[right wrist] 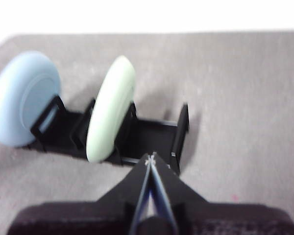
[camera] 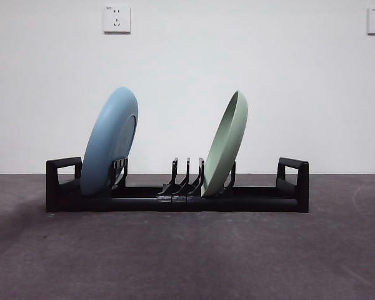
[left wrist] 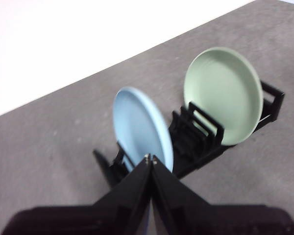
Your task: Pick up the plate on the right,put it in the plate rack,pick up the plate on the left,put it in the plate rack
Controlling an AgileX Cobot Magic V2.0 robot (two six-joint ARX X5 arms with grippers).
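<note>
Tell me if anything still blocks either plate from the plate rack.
Nothing visible does. The blue plate and the green plate already stand tilted in the plate rack. The left claw and right claw are shut, holding nothing.

Left gripper [left wrist: 151,157]: two black, matte, wedge-shaped jaws tapering from a broad black housing to narrow tips, each tip carrying small pale metallic screws or studs. Right gripper [right wrist: 150,157]: same black tapered form above a wide dark housing; bluish inner faces run along the slit between the jaws, with small pale marks at the tips.
</note>
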